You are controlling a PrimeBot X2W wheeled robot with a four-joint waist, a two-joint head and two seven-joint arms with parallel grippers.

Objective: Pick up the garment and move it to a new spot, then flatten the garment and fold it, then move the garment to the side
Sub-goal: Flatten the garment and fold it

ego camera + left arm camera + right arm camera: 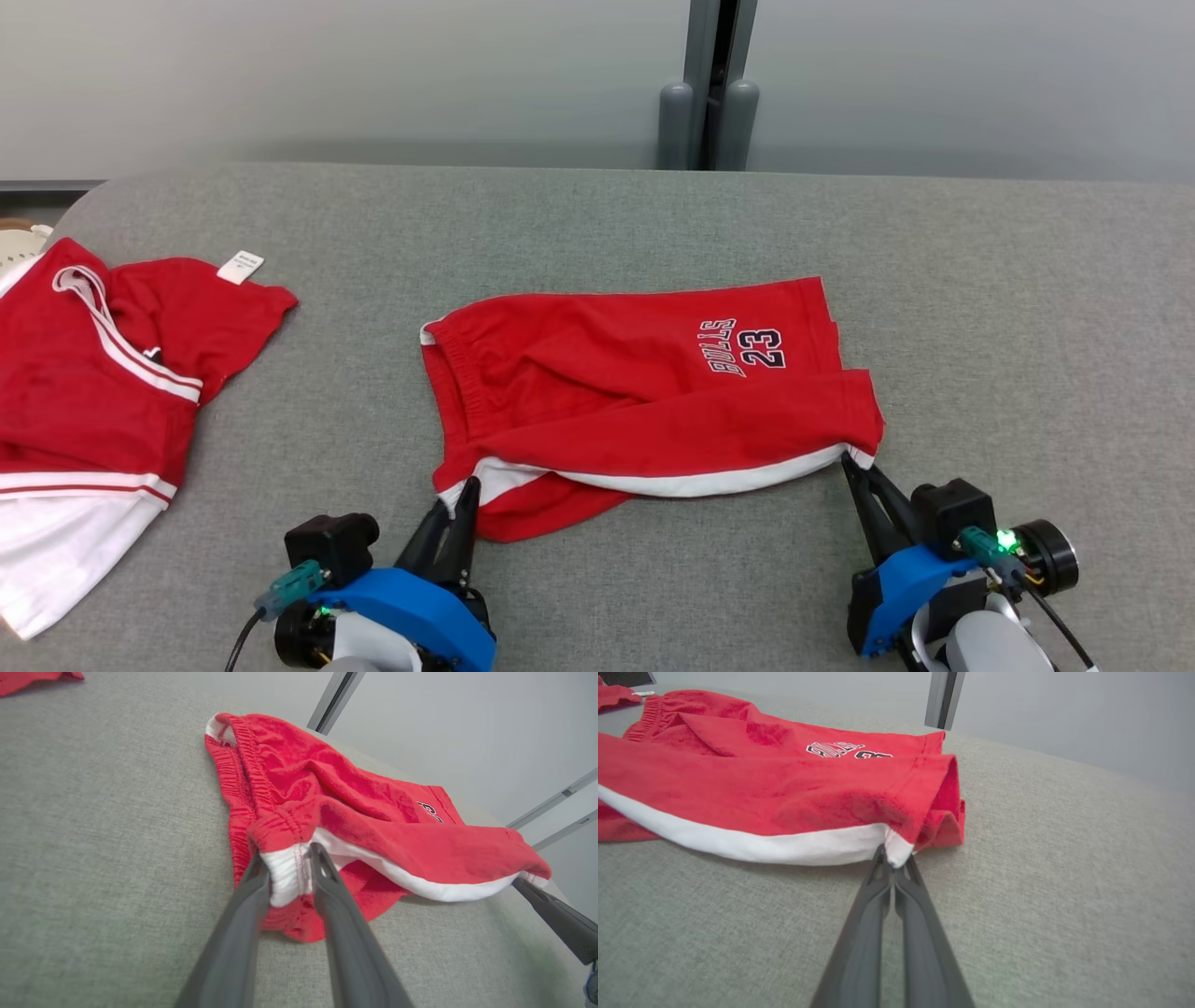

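The garment [635, 392], red shorts with white trim and a "BULLS 23" print, lies crumpled in the middle of the grey table [1027, 327]. My left gripper [462, 497] is at its near left corner. In the left wrist view the garment [355, 812] puts its white hem between the two fingers of that gripper [289, 858], filling the gap. My right gripper [854, 467] holds the near right corner. In the right wrist view this gripper [893, 861] is pinched shut on the white-trimmed tip of the garment [784, 788], which is raised slightly off the table.
A second red and white garment [93, 392] with a white tag [240, 267] lies at the table's left edge. A grey post [709, 93] stands behind the table against the pale wall. Bare grey cloth stretches to the right of the shorts.
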